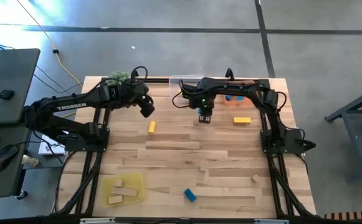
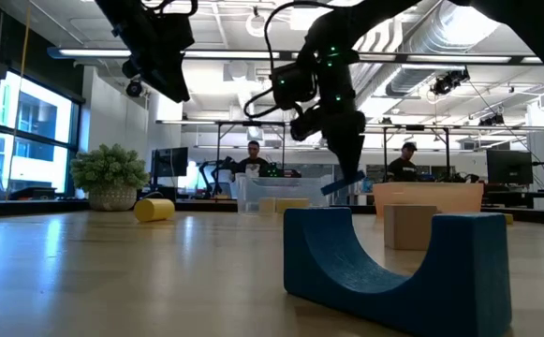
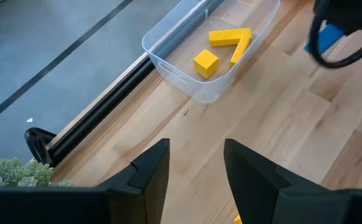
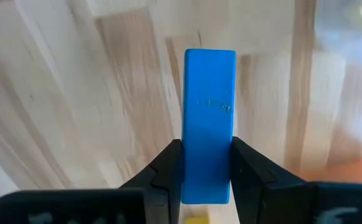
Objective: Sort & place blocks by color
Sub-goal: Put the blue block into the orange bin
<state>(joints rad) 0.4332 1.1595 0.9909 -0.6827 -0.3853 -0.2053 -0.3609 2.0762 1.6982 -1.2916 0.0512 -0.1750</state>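
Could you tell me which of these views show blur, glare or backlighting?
Right wrist view: the blue bar in the right gripper is sharp, the table behind is smeared. Low view: both arms are backlit silhouettes. High view: glare on the floor at the top left. Left wrist view: evenly lit, sharp.

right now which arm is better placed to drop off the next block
Right. The right gripper is shut on a blue bar, above the table near the orange tray with blue blocks. The left gripper is open and holds nothing.
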